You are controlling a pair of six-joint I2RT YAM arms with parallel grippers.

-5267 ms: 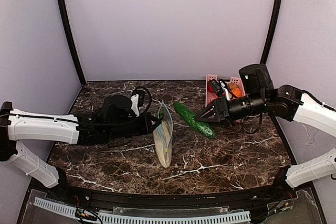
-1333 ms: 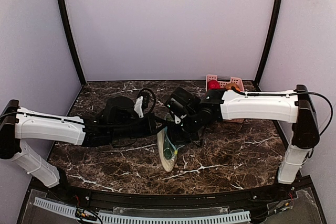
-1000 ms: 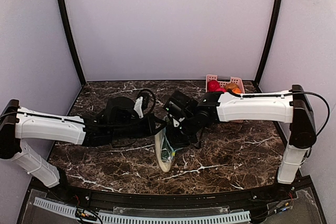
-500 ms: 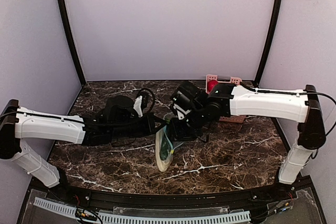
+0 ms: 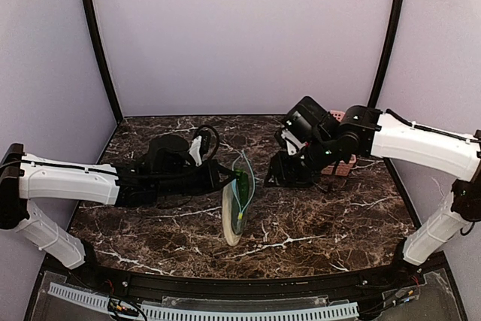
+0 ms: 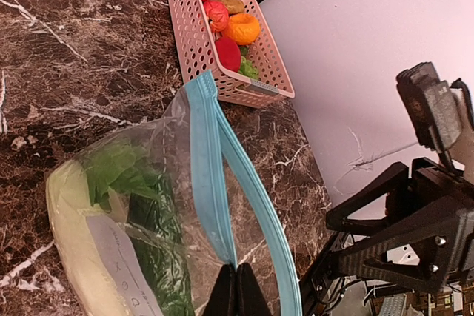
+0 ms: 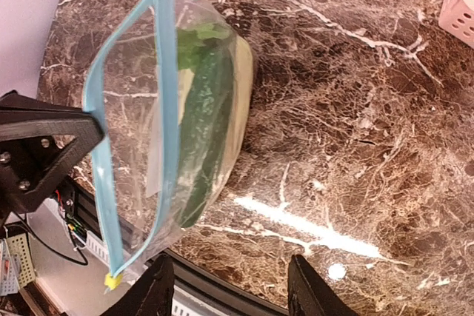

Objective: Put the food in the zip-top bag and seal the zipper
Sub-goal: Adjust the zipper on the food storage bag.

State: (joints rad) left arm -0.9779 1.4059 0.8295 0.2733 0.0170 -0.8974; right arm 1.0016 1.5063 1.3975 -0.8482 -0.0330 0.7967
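The left gripper (image 6: 231, 288) has its jaws pressed together on the thin teal-blue zipper strip (image 6: 201, 160). It pinches what looks like one lip of the clear, crinkly plastic zip-top bag (image 6: 148, 205). Only its dark fingertips show, at the bottom edge of the left wrist view. Just beside the pinch the other lip bows away, so the mouth gapes.

Beyond the tips, inside the bag, lie a leafy green vegetable (image 6: 118, 172), a pale whitish-green gourd (image 6: 65, 220) and a slim dark-green cucumber (image 7: 201, 127). They overlap behind creased plastic, and anything deeper cannot be told.

The right gripper (image 7: 233, 290) has its jaws spread with nothing between them. It stands apart from the bag, its fingers cut off by the frame. Back along the right arm, a pink perforated plastic basket (image 6: 194, 49) of toy produce is mostly hidden in the top view.
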